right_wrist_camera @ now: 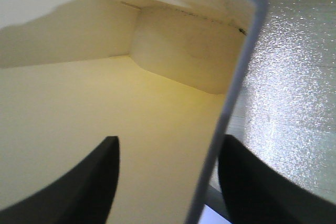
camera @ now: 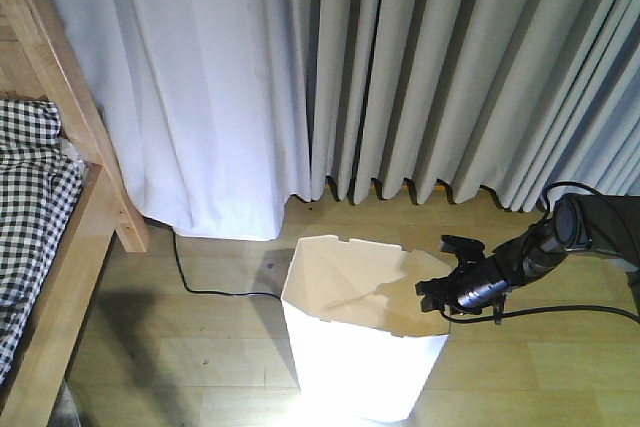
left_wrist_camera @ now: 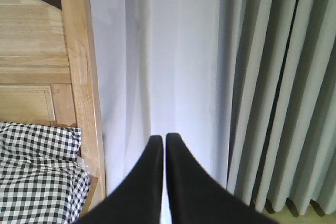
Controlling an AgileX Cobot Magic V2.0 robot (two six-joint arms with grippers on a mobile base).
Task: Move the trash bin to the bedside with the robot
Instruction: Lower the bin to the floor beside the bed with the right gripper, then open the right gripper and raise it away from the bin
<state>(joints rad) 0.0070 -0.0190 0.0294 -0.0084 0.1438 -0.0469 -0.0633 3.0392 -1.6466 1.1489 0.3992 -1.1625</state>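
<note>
The white trash bin (camera: pixel 360 347) stands on the wooden floor, to the right of the bed, with its cream interior showing. The bed's light-brown wooden frame (camera: pixel 70 97) and checked bedding (camera: pixel 30 197) are at the far left. My right gripper (camera: pixel 432 297) is at the bin's right rim. In the right wrist view it (right_wrist_camera: pixel 169 142) is open, with the thin bin wall (right_wrist_camera: pixel 231 87) between the jaws: one finger (right_wrist_camera: pixel 100 182) is inside, the other (right_wrist_camera: pixel 247 182) outside. My left gripper (left_wrist_camera: pixel 164 137) is shut and empty, facing the curtain beside the bed frame (left_wrist_camera: pixel 79 77).
Grey and white curtains (camera: pixel 400 67) hang to the floor behind the bin. A black cable (camera: pixel 200 287) lies on the floor between the bed and the bin. Another cable (camera: pixel 580 312) trails from my right arm.
</note>
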